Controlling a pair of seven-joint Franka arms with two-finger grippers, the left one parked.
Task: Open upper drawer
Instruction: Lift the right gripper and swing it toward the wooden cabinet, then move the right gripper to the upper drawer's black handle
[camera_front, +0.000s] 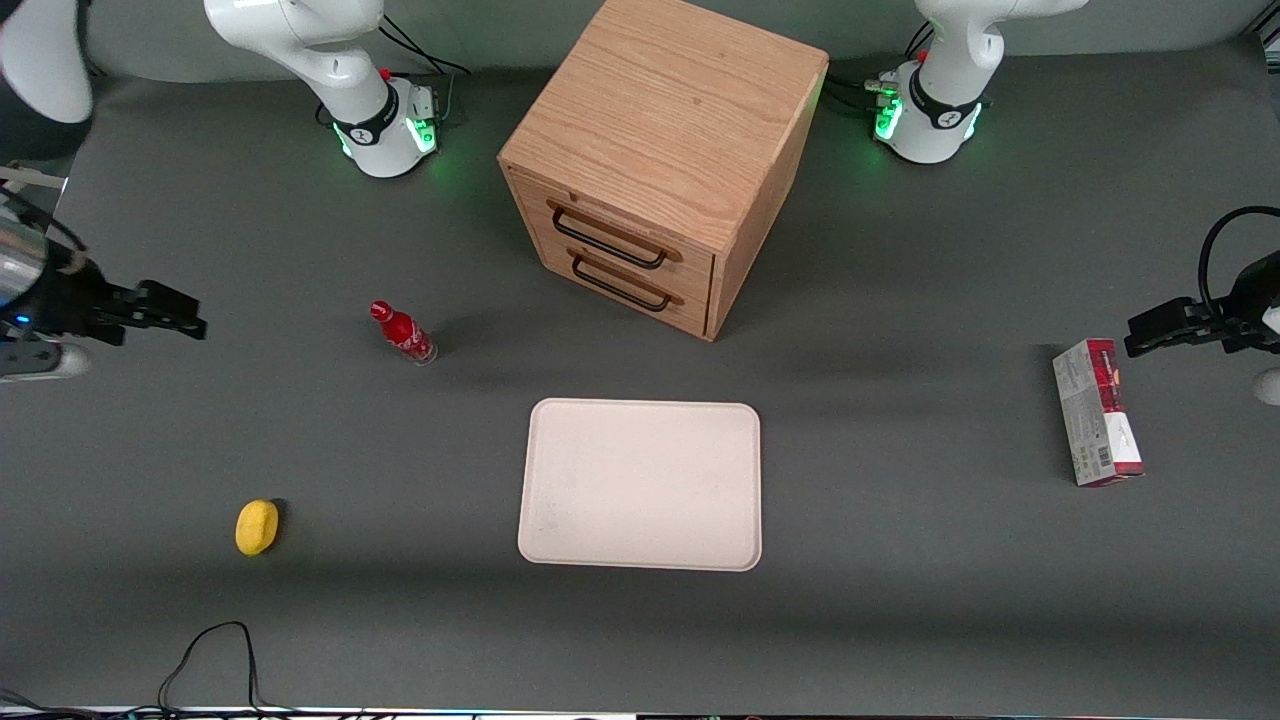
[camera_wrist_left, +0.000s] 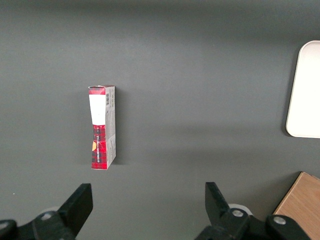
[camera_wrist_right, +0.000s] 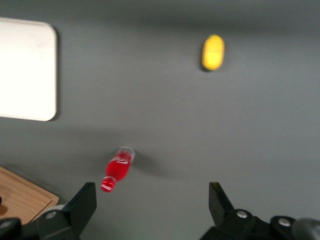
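The wooden cabinet (camera_front: 668, 120) stands at the table's middle, farther from the front camera than the tray. Its upper drawer (camera_front: 640, 232) is shut flush with the cabinet front, its thin black bar handle (camera_front: 608, 242) just above the lower drawer's matching handle (camera_front: 622, 287). My right gripper (camera_front: 192, 322) hovers at the working arm's end of the table, well apart from the cabinet. It is open, with nothing between its fingers (camera_wrist_right: 86, 200). In the right wrist view only a corner of the cabinet (camera_wrist_right: 20, 197) shows beside the open gripper (camera_wrist_right: 152, 200).
A red bottle (camera_front: 402, 333) (camera_wrist_right: 118, 169) stands between the gripper and the cabinet. A yellow rounded object (camera_front: 257, 526) (camera_wrist_right: 213, 52) lies nearer the camera. A white tray (camera_front: 640, 485) lies in front of the drawers. A red-and-white carton (camera_front: 1095, 412) (camera_wrist_left: 102, 127) lies toward the parked arm's end.
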